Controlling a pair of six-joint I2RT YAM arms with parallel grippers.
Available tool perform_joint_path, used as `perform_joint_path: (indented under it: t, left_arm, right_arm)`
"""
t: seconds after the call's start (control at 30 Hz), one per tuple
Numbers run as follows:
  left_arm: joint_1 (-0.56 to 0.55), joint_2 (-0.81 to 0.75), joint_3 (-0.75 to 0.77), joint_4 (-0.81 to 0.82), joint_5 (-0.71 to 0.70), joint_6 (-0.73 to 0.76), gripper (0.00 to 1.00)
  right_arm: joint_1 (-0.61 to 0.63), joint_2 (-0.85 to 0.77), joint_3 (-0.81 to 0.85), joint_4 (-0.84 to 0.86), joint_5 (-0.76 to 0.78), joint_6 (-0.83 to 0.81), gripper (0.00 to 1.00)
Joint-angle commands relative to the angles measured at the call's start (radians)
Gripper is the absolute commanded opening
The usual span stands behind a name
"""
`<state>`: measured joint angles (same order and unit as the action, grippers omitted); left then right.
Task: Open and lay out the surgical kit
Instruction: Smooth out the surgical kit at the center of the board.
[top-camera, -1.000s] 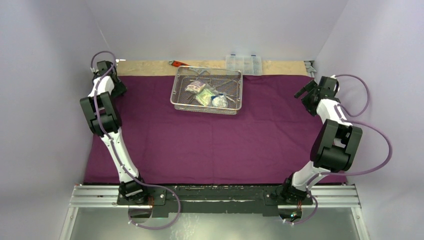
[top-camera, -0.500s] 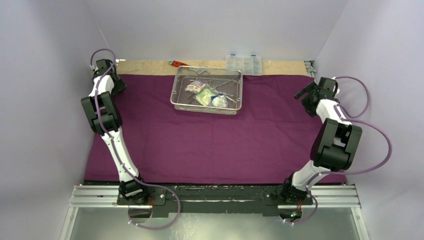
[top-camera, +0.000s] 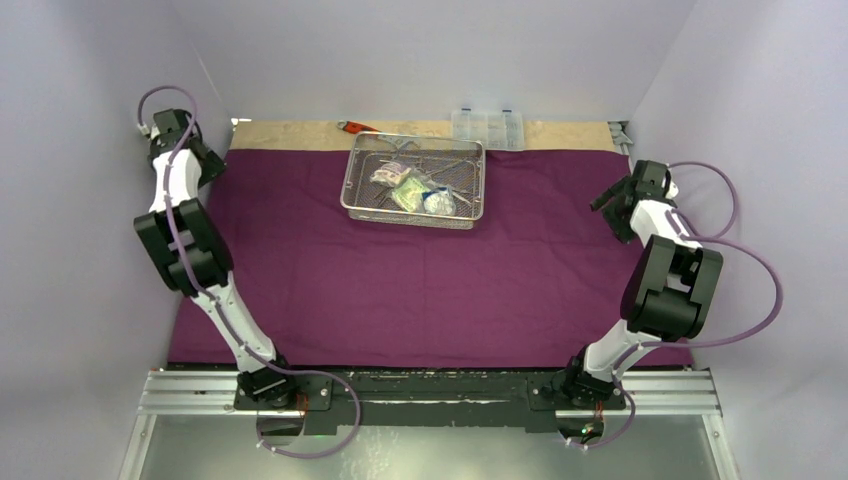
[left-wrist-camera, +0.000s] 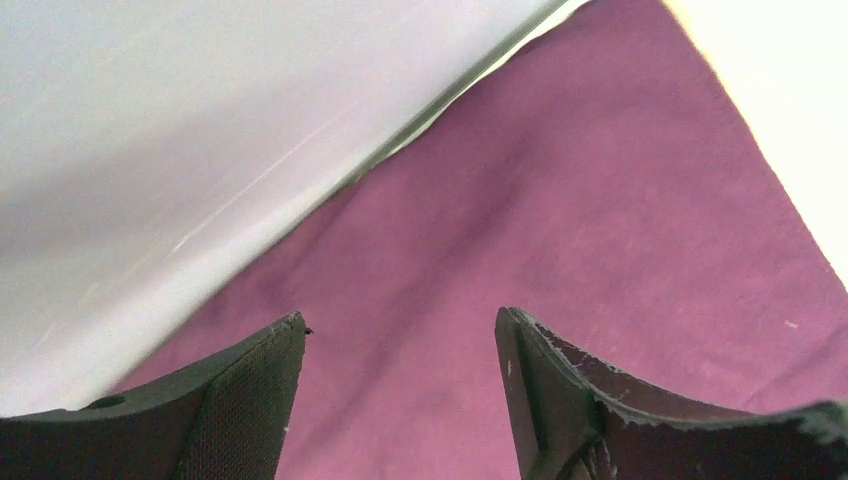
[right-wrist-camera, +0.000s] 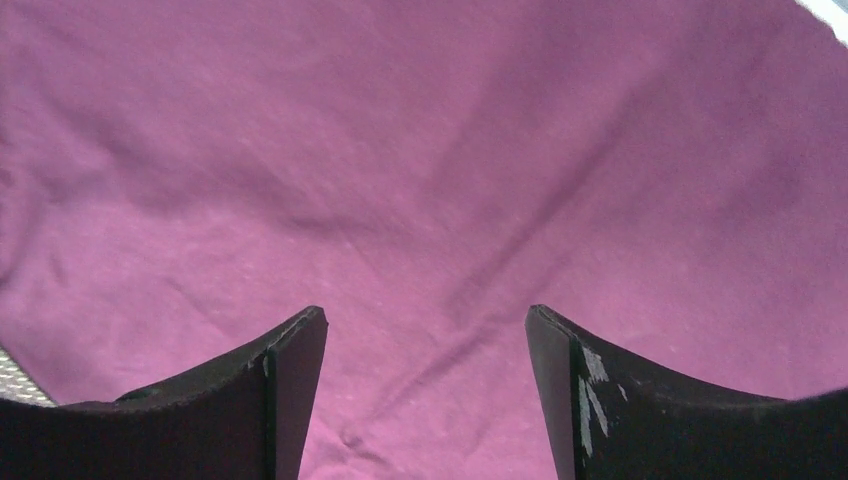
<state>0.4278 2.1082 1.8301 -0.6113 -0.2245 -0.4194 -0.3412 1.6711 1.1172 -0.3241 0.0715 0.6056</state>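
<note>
While my left claw (left-wrist-camera: 400, 328) and right claw (right-wrist-camera: 425, 318) gape above the purple cloth (top-camera: 400, 285), the mesh tray (top-camera: 405, 218) sits apart; white walls (top-camera: 430, 50) surround.

Purple cloth (top-camera: 400, 290) (spread flat) on table (top-camera: 290, 135)
</note>
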Motion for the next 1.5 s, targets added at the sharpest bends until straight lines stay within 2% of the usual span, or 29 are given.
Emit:
perform_joint_path:
  t: [0.0, 0.13, 0.27, 0.4, 0.53, 0.67, 0.93, 1.0, 1.2, 1.33, 1.47]
  left_arm:
    - [0.036, -0.152, -0.222, 0.003, -0.031, -0.132, 0.68]
    - [0.054, -0.25, -0.437, 0.035, -0.061, -0.181, 0.62]
    - [0.064, -0.336, -0.619, 0.061, -0.147, -0.218, 0.51]
    - [0.093, -0.399, -0.736, 0.086, -0.175, -0.246, 0.5]
    - [0.119, -0.395, -0.78, 0.079, -0.206, -0.271, 0.5]
    - [0.141, -0.374, -0.799, 0.056, -0.24, -0.312, 0.51]
    - [0.141, -0.428, -0.76, -0.004, -0.351, -0.364, 0.52]
    - [0.123, -0.453, -0.744, 0.004, -0.325, -0.337, 0.52]
    - [-0.023, -0.523, -0.646, 0.069, -0.234, -0.231, 0.54]
    - [-0.049, -0.512, -0.621, 0.218, -0.026, -0.187, 0.57]
    - [-0.071, -0.389, -0.521, 0.325, 0.159, -0.169, 0.58]
  right_arm:
    - [0.002, -0.034, -0.05, -0.089, 0.106, 0.041, 0.74]
    - [0.002, -0.052, -0.11, -0.085, 0.114, 0.046, 0.65]
    - [0.002, -0.051, -0.156, -0.06, 0.078, 0.036, 0.56]
    - [0.001, -0.034, -0.176, -0.047, 0.076, 0.027, 0.53]
    - [-0.004, 0.006, -0.175, -0.054, 0.091, 0.027, 0.51]
    - [-0.021, 0.032, -0.172, -0.102, 0.17, 0.066, 0.5]
    - [-0.022, 0.029, -0.113, -0.163, 0.293, 0.082, 0.52]
    - [-0.017, 0.012, -0.094, -0.153, 0.281, 0.069, 0.52]
    - [0.008, -0.051, -0.004, -0.077, 0.169, -0.018, 0.56]
    - [0.013, -0.03, 0.053, 0.052, 0.023, -0.11, 0.7]
    - [0.018, 0.055, 0.137, 0.168, -0.093, -0.168, 0.81]
